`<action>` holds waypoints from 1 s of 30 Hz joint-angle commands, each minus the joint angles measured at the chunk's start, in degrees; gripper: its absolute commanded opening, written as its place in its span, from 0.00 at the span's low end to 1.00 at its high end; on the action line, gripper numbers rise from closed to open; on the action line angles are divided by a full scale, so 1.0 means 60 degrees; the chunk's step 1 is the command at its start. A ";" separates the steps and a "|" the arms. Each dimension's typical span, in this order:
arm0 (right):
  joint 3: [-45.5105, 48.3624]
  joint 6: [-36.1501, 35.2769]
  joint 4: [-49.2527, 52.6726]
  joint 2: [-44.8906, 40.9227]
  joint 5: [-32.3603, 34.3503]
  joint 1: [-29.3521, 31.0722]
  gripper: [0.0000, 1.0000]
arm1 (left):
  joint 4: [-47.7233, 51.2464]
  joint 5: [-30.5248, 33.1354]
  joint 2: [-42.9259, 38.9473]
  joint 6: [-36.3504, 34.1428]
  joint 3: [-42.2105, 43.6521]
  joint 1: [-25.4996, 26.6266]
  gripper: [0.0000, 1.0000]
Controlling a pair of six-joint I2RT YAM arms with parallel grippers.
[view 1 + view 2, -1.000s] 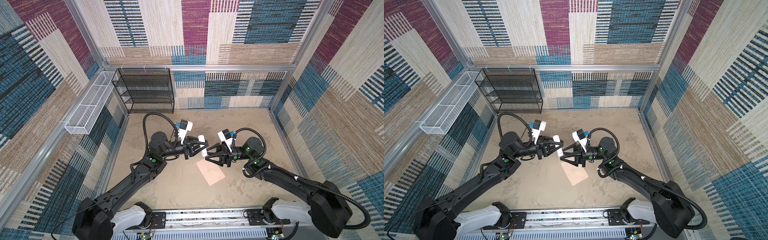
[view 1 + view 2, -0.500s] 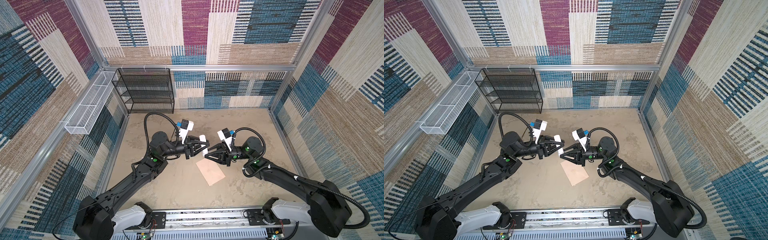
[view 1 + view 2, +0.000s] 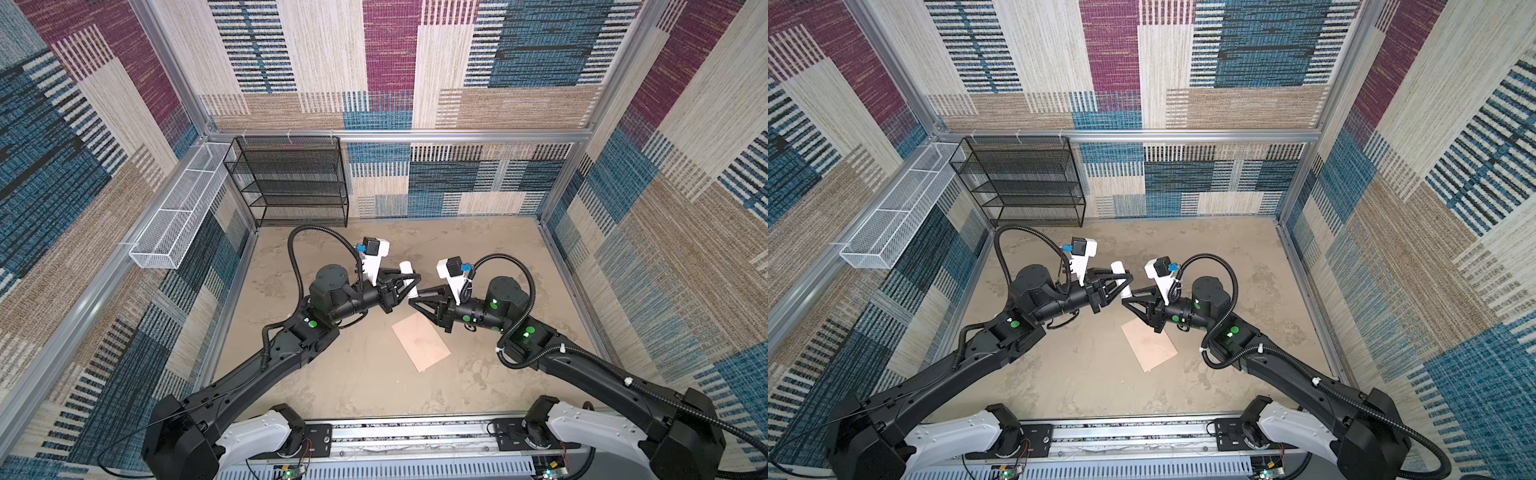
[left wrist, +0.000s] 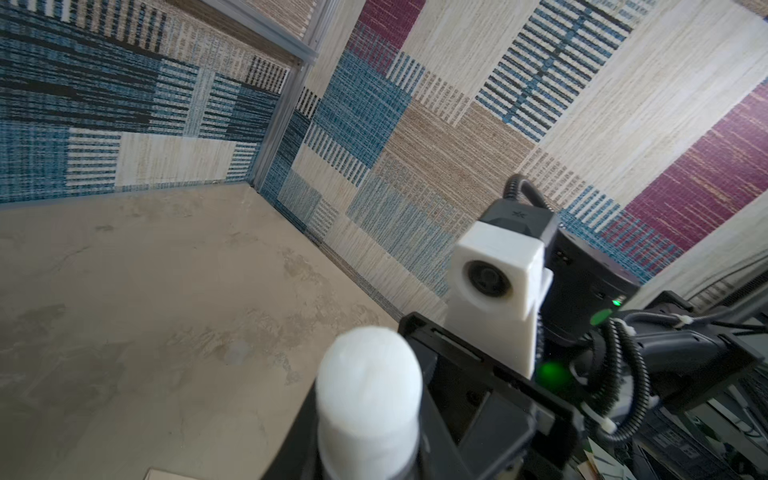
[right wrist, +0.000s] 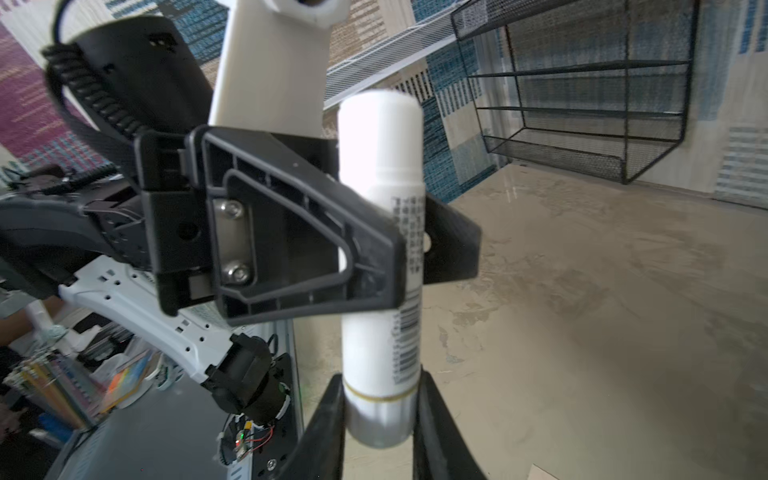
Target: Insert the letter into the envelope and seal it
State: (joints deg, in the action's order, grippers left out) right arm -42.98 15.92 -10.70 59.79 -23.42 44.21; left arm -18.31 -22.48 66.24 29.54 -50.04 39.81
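Note:
A small white tube (image 3: 406, 268) (image 3: 1118, 266) hangs upright above the table between my two arms. My left gripper (image 3: 412, 283) (image 3: 1127, 282) is shut on the tube's middle; the left wrist view shows its rounded cap (image 4: 368, 386) close up. My right gripper (image 3: 412, 300) (image 5: 378, 399) is shut on the tube's silver lower end (image 5: 379, 419). The peach-pink envelope (image 3: 420, 343) (image 3: 1148, 343) lies flat on the table, just below and in front of the grippers, with its flap down. The letter is out of view.
A black mesh shelf (image 3: 291, 178) stands at the back left against the wall. A white wire basket (image 3: 178, 216) hangs on the left wall. Patterned walls close in the beige table (image 3: 478, 249) on three sides.
My right gripper has moved up to the tube's lower end and closed on it. The left gripper has kept its hold on the tube, shifting only slightly.

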 commanded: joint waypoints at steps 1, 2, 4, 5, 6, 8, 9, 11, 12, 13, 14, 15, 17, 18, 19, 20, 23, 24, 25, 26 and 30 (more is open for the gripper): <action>-0.0423 -0.0961 -0.0942 -0.0146 0.1094 0.0674 0.19 | 0.1457 0.2245 0.0279 -0.0706 -0.0008 0.0170 0.00; -0.0466 -0.1113 -0.0878 -0.0136 0.1539 0.0866 0.18 | 0.1478 0.2369 0.0313 -0.0690 -0.0024 0.0237 0.00; -0.0519 -0.1313 -0.0854 -0.0110 0.2328 0.1218 0.18 | 0.1469 0.2584 0.0337 -0.0663 -0.0029 0.0300 0.00; -0.0541 -0.1418 -0.0854 -0.0080 0.2702 0.1397 0.18 | 0.1469 0.2668 0.0373 -0.0652 -0.0033 0.0324 0.00; -0.0570 -0.1522 -0.0875 -0.0045 0.2980 0.1545 0.18 | 0.1469 0.2730 0.0377 -0.0633 -0.0040 0.0337 0.00; -0.0642 -0.1735 -0.0933 0.0113 0.3735 0.1909 0.19 | 0.1405 0.2854 0.0454 -0.0564 -0.0042 0.0352 0.00; -0.0665 -0.1824 -0.0980 0.0201 0.4040 0.2044 0.19 | 0.1357 0.2907 0.0485 -0.0520 -0.0055 0.0352 0.00; -0.0738 -0.1926 -0.1085 0.0443 0.4720 0.2349 0.19 | 0.1239 0.2969 0.0591 -0.0443 -0.0058 0.0352 0.00; -0.0795 -0.1955 -0.1110 0.0556 0.5003 0.2485 0.20 | 0.1202 0.2984 0.0637 -0.0421 -0.0057 0.0352 0.00; -0.0868 -0.1973 -0.1118 0.0695 0.5283 0.2622 0.20 | 0.1143 0.2989 0.0677 -0.0398 -0.0057 0.0352 0.00; -0.0959 -0.2007 -0.1110 0.0855 0.5570 0.2753 0.20 | 0.1072 0.2986 0.0712 -0.0357 -0.0043 0.0355 0.00; -0.1026 -0.1992 -0.1092 0.0996 0.5844 0.2860 0.20 | 0.1016 0.2985 0.0745 -0.0353 -0.0046 0.0361 0.00; -0.1174 -0.1948 -0.1045 0.1245 0.6219 0.3033 0.21 | 0.0931 0.3000 0.0811 -0.0318 -0.0017 0.0367 0.00; -0.1234 -0.1918 -0.1044 0.1348 0.6393 0.3110 0.21 | 0.0901 0.3014 0.0838 -0.0310 -0.0009 0.0353 0.00; -0.1273 -0.1900 -0.1030 0.1421 0.6529 0.3174 0.21 | 0.0874 0.3025 0.0861 -0.0300 0.0003 0.0363 0.00; -0.1312 -0.1906 -0.1008 0.1495 0.6625 0.3220 0.21 | 0.0868 0.3029 0.0877 -0.0295 -0.0014 0.0365 0.00; -0.1362 -0.1859 -0.0942 0.1571 0.6662 0.3282 0.23 | 0.0866 0.3044 0.0920 -0.0315 -0.0024 0.0366 0.00; -0.1328 -0.1863 -0.0913 0.1532 0.6584 0.3282 0.25 | 0.0880 0.3057 0.0917 -0.0339 -0.0044 0.0363 0.00; -0.1270 -0.1877 -0.0892 0.1457 0.6502 0.3282 0.29 | 0.0883 0.3065 0.0904 -0.0414 -0.0052 0.0356 0.00; -0.1187 -0.1904 -0.0876 0.1354 0.6402 0.3282 0.33 | 0.0910 0.3058 0.0866 -0.0520 -0.0053 0.0364 0.00; -0.0453 -0.1965 -0.0613 0.0429 0.5591 0.2989 0.49 | 0.1328 0.2546 0.0416 -0.1414 -0.0318 0.0312 0.00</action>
State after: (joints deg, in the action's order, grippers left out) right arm -47.20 5.19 -5.50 65.34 20.53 62.96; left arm -14.90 -6.33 70.15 26.63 -50.81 41.89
